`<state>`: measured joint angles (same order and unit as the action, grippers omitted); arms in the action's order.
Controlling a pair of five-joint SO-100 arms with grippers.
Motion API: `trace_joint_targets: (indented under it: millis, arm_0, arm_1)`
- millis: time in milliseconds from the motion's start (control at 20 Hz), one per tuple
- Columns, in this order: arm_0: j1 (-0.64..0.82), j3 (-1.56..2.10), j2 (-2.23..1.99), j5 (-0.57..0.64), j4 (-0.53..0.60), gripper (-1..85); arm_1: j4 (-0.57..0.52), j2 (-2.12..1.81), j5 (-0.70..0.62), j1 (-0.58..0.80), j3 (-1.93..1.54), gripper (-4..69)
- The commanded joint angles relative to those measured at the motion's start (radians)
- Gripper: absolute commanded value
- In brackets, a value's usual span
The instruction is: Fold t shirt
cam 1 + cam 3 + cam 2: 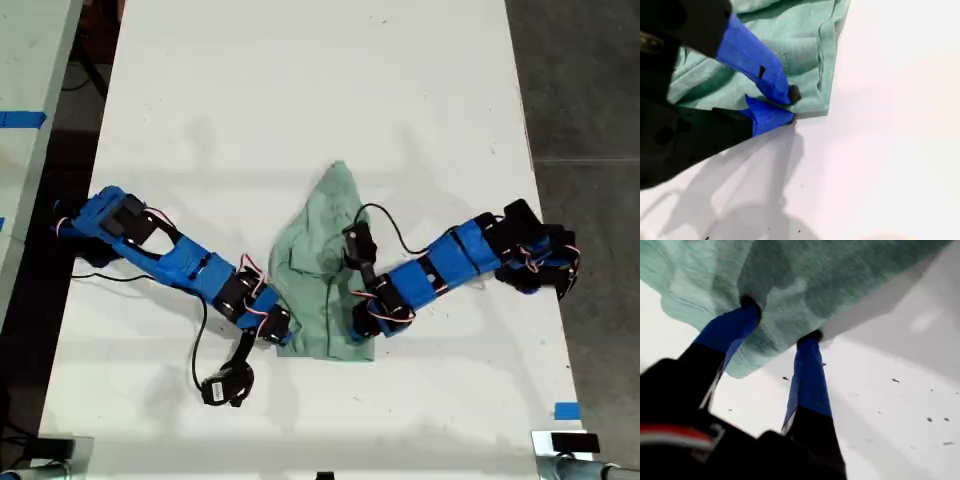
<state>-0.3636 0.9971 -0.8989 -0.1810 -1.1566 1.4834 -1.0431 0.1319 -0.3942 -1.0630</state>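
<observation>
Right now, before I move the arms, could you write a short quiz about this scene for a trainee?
1. True or false: the t shirt lies flat and fully spread on the table.
2. What do the jaws of my second gripper pinch? A) a cable B) a hemmed corner of the shirt C) nothing
3. What colour is the tape mark near the table's edge on the exterior view's right?
Key: 1 false, it is rumpled and bunched; 2 B; 3 blue.
</observation>
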Motion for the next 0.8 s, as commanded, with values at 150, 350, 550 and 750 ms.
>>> trace_joint_targets:
  millis: [150, 350, 550, 750]
  arm_0:
    - [-0.014, -0.008, -0.121, 0.061, 0.037, -0.2]
    - [0.028, -0.003, -0.29, 0.146, -0.006, -0.2]
    - [0.184, 0.012, -0.462, 0.281, -0.064, -0.2]
    - [0.365, 0.038, -0.598, 0.356, -0.172, -0.2]
  arm_1:
    - [0.043, -0.032, 0.003, -0.023, 0.091, 1.2]
    - [0.229, -0.135, -0.06, 0.021, 0.192, 1.2]
    - [0.244, -0.324, -0.202, 0.153, 0.135, 1.2]
    - [0.218, -0.449, -0.44, 0.4, 0.129, 1.2]
